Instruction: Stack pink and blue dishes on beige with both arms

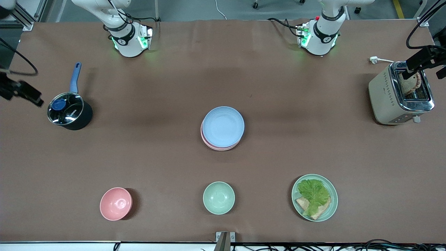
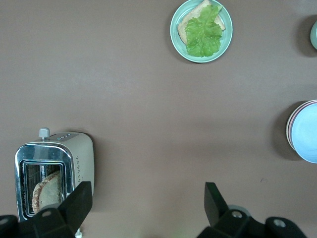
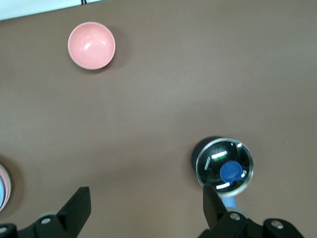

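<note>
A: Looking from the front, the light blue round matte plate (image 1: 223, 126) tops the pale pink round matte plate (image 1: 218, 145) mid-table; any beige plate underneath is hidden.

B: Left wrist view: left gripper (image 2: 148, 199) spread wide, empty, near the toaster (image 2: 53, 171). Right wrist view: right gripper (image 3: 146, 204) likewise, by the lidded pot (image 3: 224, 167). Stacking looks finished.

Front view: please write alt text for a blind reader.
A blue plate tops a pink plate at mid-table. Nearer the camera sit a pink bowl, green bowl and lettuce plate.

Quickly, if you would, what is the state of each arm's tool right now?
Left tool: open, empty, over bare table beside the toaster.
Right tool: open, empty, beside the pot.
</note>
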